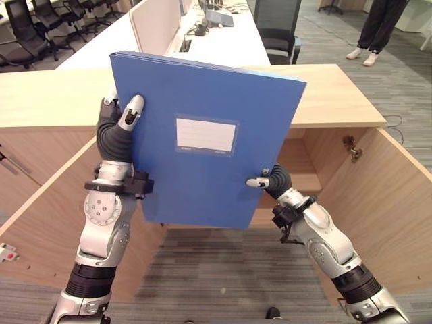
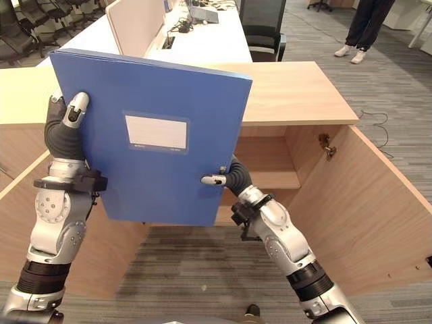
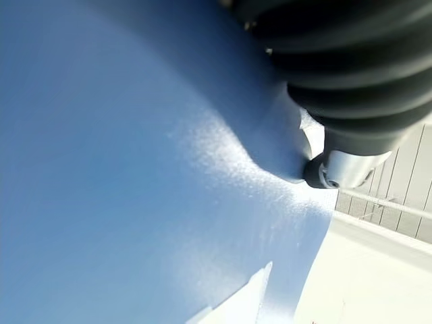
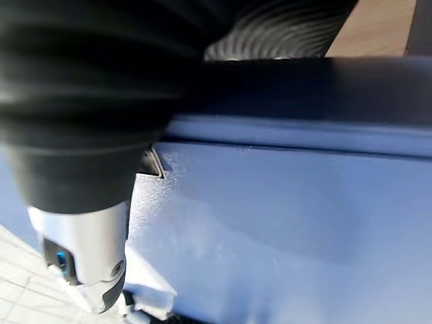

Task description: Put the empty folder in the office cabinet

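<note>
Nearest, grey striped carpet floor (image 1: 202, 270) runs between the two swung-open light-wood cabinet doors, the left door (image 1: 40, 223) and the right door (image 1: 391, 209) with its metal hinge (image 1: 349, 145) showing. Above the floor, held upright in the air in front of the cabinet mouth, is the large flat blue plastic folder (image 1: 202, 135), tilted slightly, its face turned to the head camera. Left hand (image 1: 121, 121) grips the folder's left edge, thumb curled over the front face; the fingers behind the folder are hidden. Right hand (image 1: 270, 181) rests open against the folder's lower right edge, one silver digit on the front, the rest hidden behind. The left wrist view gives blue folder surface pressed against the dark ribbed cover; the right wrist view gives the folder's edge and one silver finger (image 4: 88, 256) beside it. A white rectangular label (image 1: 206, 135) sits on the folder's front; small print below it, too small to read. The folder blocks most of the light-wood office cabinet (image 1: 337, 94); a piece of the inner shelf (image 1: 304, 179) shows past the right hand. Beyond the cabinet top, a long white bench (image 1: 223, 40) with a divider panel, black office chairs (image 1: 27, 27) at far left, and a person's dark-trousered legs (image 1: 378, 27) at far right, cut off at the frame's top.
</note>
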